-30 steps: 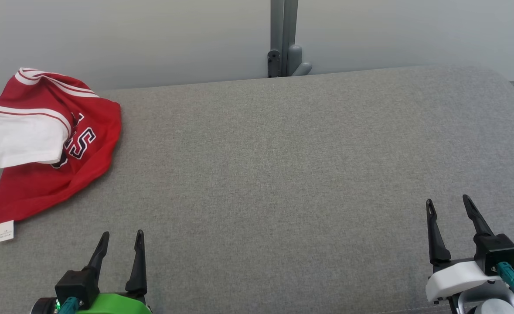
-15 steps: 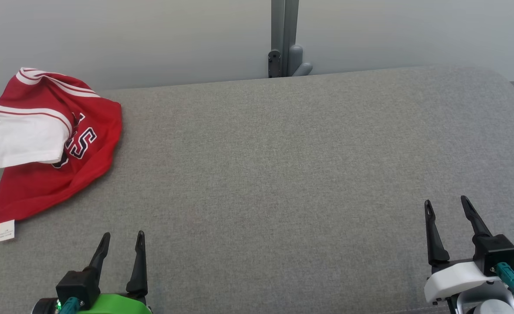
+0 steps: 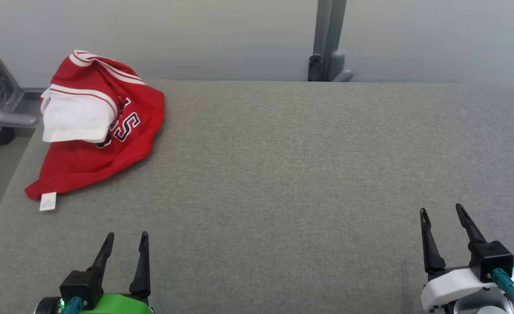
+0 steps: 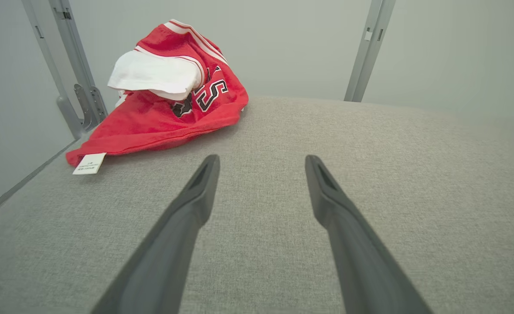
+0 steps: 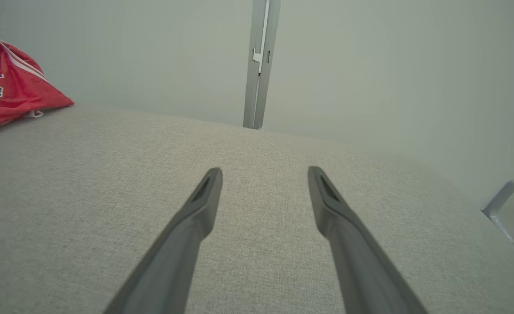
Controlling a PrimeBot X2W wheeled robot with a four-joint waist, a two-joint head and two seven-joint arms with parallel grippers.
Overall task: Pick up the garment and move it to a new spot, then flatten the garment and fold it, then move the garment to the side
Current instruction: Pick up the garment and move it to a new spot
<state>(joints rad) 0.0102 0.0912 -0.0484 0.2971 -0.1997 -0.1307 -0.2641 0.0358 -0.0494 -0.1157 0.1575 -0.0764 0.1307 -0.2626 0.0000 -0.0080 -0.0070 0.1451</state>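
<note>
The crumpled red-and-white garment [image 3: 86,165] is shown at ten o'clock on the grey padded surface [image 3: 283,174], with its white label [image 3: 48,201] lying at the near edge. The left gripper [image 3: 127,235], at seven o'clock, and the right gripper [image 3: 440,208], at five o'clock, are held wide and empty, well apart from the garment.

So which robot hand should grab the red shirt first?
Probably the left: the left gripper is open on the same side as the red shirt, while the right gripper is far across.
</note>
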